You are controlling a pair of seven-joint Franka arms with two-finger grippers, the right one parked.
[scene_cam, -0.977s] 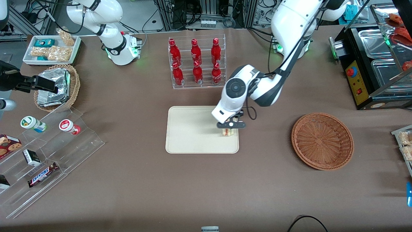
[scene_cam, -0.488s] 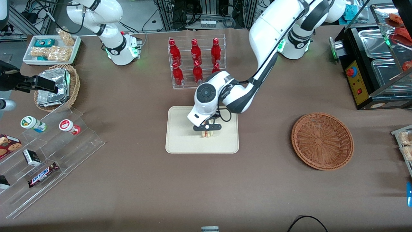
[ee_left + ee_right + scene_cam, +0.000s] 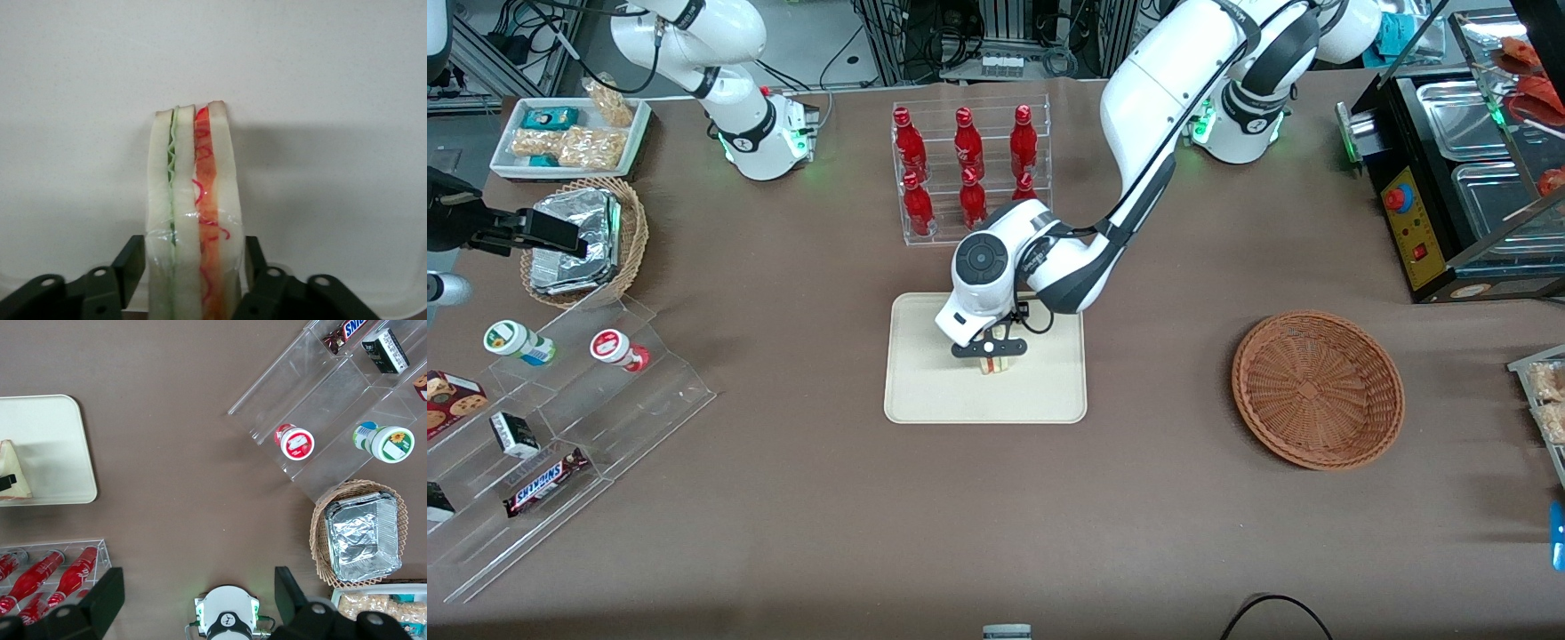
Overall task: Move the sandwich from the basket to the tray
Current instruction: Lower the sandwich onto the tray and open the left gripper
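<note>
My left gripper (image 3: pixel 989 355) is over the middle of the cream tray (image 3: pixel 932 393), shut on the sandwich (image 3: pixel 993 365). In the left wrist view the sandwich (image 3: pixel 193 193) stands on edge between the two black fingers (image 3: pixel 131 257), with green and red-orange filling showing and the tray (image 3: pixel 320 80) close beneath it. I cannot tell whether it touches the tray. The right wrist view shows the sandwich (image 3: pixel 15 472) at the tray's (image 3: pixel 50 447) edge of view. The reddish-brown basket (image 3: pixel 1318 388) sits empty toward the working arm's end of the table.
A clear rack of red bottles (image 3: pixel 971 169) stands just farther from the front camera than the tray. A tan basket with a foil packet (image 3: pixel 587 238), a white snack tray (image 3: pixel 569 133) and a clear stepped shelf (image 3: pixel 560 427) lie toward the parked arm's end. A black appliance (image 3: pixel 1458 178) stands at the working arm's end.
My gripper has carried the sandwich from the tray's edge nearest the basket to the tray's middle, slowing in the last half second.
</note>
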